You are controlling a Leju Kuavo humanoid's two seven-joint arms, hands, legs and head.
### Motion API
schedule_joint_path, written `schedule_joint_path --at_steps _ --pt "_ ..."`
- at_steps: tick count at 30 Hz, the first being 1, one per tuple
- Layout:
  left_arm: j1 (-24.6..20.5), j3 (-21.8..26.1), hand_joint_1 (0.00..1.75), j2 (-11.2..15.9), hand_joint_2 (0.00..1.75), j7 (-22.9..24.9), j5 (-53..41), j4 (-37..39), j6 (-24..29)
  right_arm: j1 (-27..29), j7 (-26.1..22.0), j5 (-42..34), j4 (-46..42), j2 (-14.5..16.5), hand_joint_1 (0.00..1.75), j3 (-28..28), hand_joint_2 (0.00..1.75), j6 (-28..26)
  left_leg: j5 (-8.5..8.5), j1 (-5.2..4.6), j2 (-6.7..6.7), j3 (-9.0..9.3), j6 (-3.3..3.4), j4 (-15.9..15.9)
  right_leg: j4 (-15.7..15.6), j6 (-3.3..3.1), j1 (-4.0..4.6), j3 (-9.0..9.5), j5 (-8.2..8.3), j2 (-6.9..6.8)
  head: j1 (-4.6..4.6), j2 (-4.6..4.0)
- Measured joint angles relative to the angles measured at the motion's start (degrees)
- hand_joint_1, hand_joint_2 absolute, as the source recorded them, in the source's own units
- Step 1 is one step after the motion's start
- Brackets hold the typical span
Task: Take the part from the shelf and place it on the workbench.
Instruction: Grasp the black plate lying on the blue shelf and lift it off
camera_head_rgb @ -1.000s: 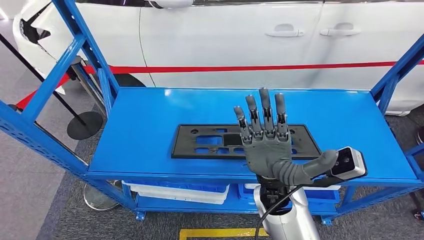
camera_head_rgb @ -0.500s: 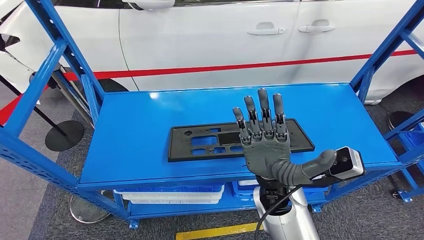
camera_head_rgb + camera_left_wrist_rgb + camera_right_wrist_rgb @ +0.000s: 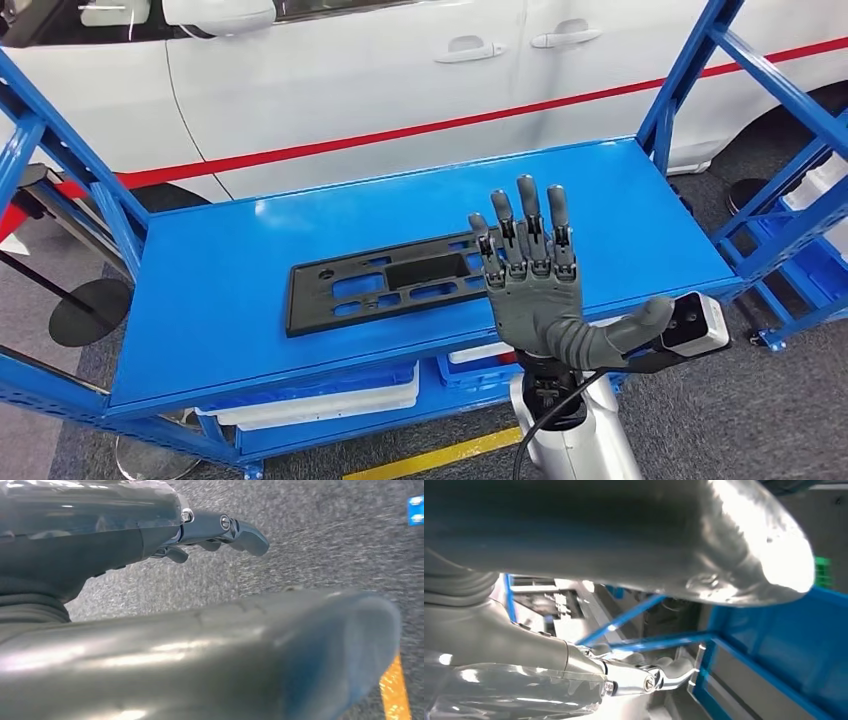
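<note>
The right hand [image 3: 531,290] is held raised, fingers [image 3: 527,225] spread, nothing gripped — poised before the black part [image 3: 380,283], untouched on the shelf [image 3: 200,310].

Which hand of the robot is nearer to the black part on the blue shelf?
The right hand. It is raised with fingers spread, in front of the black part's right end in the head view. The left hand hangs over grey floor, away from the shelf.
</note>
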Motion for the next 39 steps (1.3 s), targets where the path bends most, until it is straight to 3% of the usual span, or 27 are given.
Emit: schedule_joint_path --at_steps 2,3,4,5,6,7,9,10,14,15,17,19,20,21,23,25,28,30,33,35,36,39 --pt "0.2 0.0 0.0 0.0 0.0 0.0 0.1 0.0 0.0 0.0 0.4 0.4 0.2 0.0 0.0 0.0 0.0 -1.0 -3.85 0.11 -1.92 -3.52 -0.33 7.7 0.0 -0.36 -0.07 0.04 -0.02 0.44 -0.04 0.01" --pt "0.4 0.0 0.0 0.0 0.0 0.1 0.1 0.0 0.0 0.1 0.7 0.8 0.3 0.0 0.0 0.0 0.0 -1.6 -5.16 0.13 -2.22 -5.36 -0.45 11.5 0.0 -0.44 -0.06 0.05 -0.06 0.74 -0.02 0.01" --pt "0.6 0.0 0.0 0.0 0.0 0.1 0.1 0.0 0.0 0.1 1.0 1.3 0.5 0.0 0.0 0.0 0.0 -2.2 -5.32 0.17 -2.3 -6.43 -0.52 13.4 0.0 -0.46 -0.06 0.1 -0.09 1.11 -0.02 0.01" --pt "0.7 0.0 0.0 0.0 0.0 0.2 0.1 0.0 0.0 0.2 1.3 1.8 0.7 0.0 0.0 0.0 0.0 -2.9 -4.25 0.21 -2.3 -6.45 -0.54 13.1 0.1 -0.43 -0.07 0.19 -0.14 1.47 -0.02 0.01" --pt "0.8 0.0 0.0 0.0 0.0 0.2 0.1 0.0 0.0 0.2 1.4 2.2 0.9 0.0 0.0 0.0 0.0 -3.4 -2.19 0.27 -2.3 -5.35 -0.52 10.4 0.2 -0.33 -0.11 0.31 -0.25 1.79 -0.02 0.01" --pt "0.9 0.0 0.0 0.0 0.0 0.2 0.1 0.0 0.0 0.2 1.6 2.6 1.0 0.0 0.0 0.0 0.0 -3.8 0.25 0.34 -2.32 -3.51 -0.44 6.0 0.3 -0.17 -0.14 0.42 -0.44 2.06 -0.02 0.01" --pt "0.8 0.0 0.0 0.1 0.0 0.2 0.1 0.0 0.1 0.3 1.6 3.2 1.3 0.0 0.0 0.0 0.0 -4.5 2.76 0.26 -2.43 -0.41 -0.02 -1.0 0.8 0.39 0.01 0.36 -0.91 2.43 -0.01 0.01" --pt "0.8 0.0 0.0 0.1 0.0 0.2 0.1 0.0 0.2 0.3 1.6 3.5 1.4 0.0 0.0 0.0 0.0 -4.8 2.96 0.16 -2.49 0.28 0.32 -2.6 0.8 0.71 0.1 0.29 -1.03 2.55 0.02 0.01" --pt "0.9 0.0 0.0 0.0 0.0 0.1 0.1 0.0 0.2 0.5 1.6 3.9 1.7 -0.2 0.0 0.0 0.0 -5.6 3.13 0.24 -2.45 0.81 1.98 -3.6 1.8 1.93 0.11 0.23 -1.24 2.53 0.09 0.01" --pt "0.9 0.0 0.0 0.0 0.0 0.0 0.1 0.0 0.2 0.5 1.5 3.9 1.8 -0.3 0.0 0.0 0.0 -5.8 3.25 0.3 -2.42 1.08 2.26 -3.7 3.4 2.12 0.03 -0.52 -2.33 2.41 0.14 0.01" --pt "0.8 0.0 0.0 0.0 0.0 -0.2 0.0 0.0 0.0 0.5 1.3 4.0 2.1 -0.6 0.0 0.0 0.0 -6.5 3.25 0.29 -2.39 1.2 2.62 -3.8 9.9 2.56 -0.08 -3.77 -5.82 2.2 0.24 0.01" --pt "0.8 0.0 0.0 0.0 0.0 -0.3 -0.1 0.0 0.0 0.8 1.1 4.0 2.5 -1.1 0.0 0.0 0.87 -7.4 3.13 0.17 -2.38 1.2 2.78 -3.8 16.5 2.84 -0.15 -7.43 -8.36 2.1 0.25 0.0" --pt "0.9 0.0 0.0 0.0 0.0 -0.3 -0.1 0.0 0.0 1.0 1.0 4.0 2.7 -1.3 0.0 0.0 1.31 -7.9 3.06 0.11 -2.38 1.27 2.82 -3.8 17.4 2.81 -0.16 -8.16 -8.2 2.06 0.25 0.0" --pt "0.9 0.0 0.0 0.0 0.0 -0.2 -0.1 0.0 -0.1 1.1 0.9 4.1 2.9 -1.5 0.0 0.0 1.75 -8.3 2.97 0.06 -2.39 1.4 2.82 -3.8 15.9 2.68 -0.15 -7.7 -6.86 2.02 0.25 0.0" --pt "0.8 0.0 0.0 -0.1 0.0 -0.1 -0.2 0.0 -0.1 1.0 1.5 4.0 3.1 -1.7 0.0 0.0 1.75 -9.5 2.68 0.0 -2.41 1.81 2.67 -3.8 8.0 2.03 0.01 -4.27 -2.3 1.89 0.25 -0.01" --pt "0.8 0.0 0.0 -0.1 0.0 -0.2 -0.3 0.0 -0.3 0.9 3.1 3.9 3.4 -1.8 0.0 0.1 1.75 -11.3 2.44 -0.13 -2.42 1.9 2.27 -3.8 1.8 1.27 0.46 -1.69 -0.19 1.64 0.25 -0.01" --pt "0.8 0.0 0.0 -0.2 0.0 -0.5 -0.3 0.0 -0.6 0.8 6.4 4.6 4.1 -2.5 0.0 0.6 1.75 -14.8 2.45 -0.3 -2.32 1.82 1.24 -3.2 0.5 0.33 0.59 -1.17 0.26 1.71 0.26 0.0" --pt "0.9 0.0 0.0 -0.2 0.0 -0.8 -0.3 0.0 -0.7 0.6 8.0 6.2 4.8 -3.0 0.0 1.4 1.75 -16.9 1.27 -0.27 -2.36 1.34 0.81 -1.4 0.1 -0.25 0.3 -0.64 0.47 1.74 0.2 0.01" --pt "0.8 0.0 0.0 -0.1 0.0 -1.0 -0.4 0.0 -0.9 0.0 9.1 10.4 6.4 -3.7 0.0 2.9 1.75 -19.8 -3.89 -0.02 -2.48 -3.07 0.08 7.9 0.0 -0.71 0.28 -0.43 0.44 1.7 0.08 0.0" --pt "0.9 0.0 0.0 -0.2 0.0 -1.0 -0.4 0.0 -1.0 -0.4 9.8 13.7 7.8 -4.5 0.0 4.1 1.75 -21.5 -5.32 0.09 -2.46 -5.54 -0.15 12.5 0.0 -0.8 0.34 -0.44 0.37 1.76 0.09 0.0" --pt "0.9 0.0 0.0 -0.2 0.0 -0.8 -0.5 0.0 -1.0 -0.7 10.1 15.3 8.6 -4.9 0.0 4.7 1.75 -22.2 -4.28 0.11 -2.46 -5.37 -0.1 11.6 0.1 -0.8 0.34 -0.42 0.33 1.84 0.1 0.0" --pt "0.9 0.0 0.0 -0.2 0.0 -0.5 -0.5 0.0 -1.0 -2.2 11.2 20.6 11.2 -5.7 0.0 6.8 1.75 -24.3 1.55 0.12 -2.44 -1.06 0.09 0.7 0.6 -0.49 0.35 -0.36 0.11 2.09 0.11 0.01"
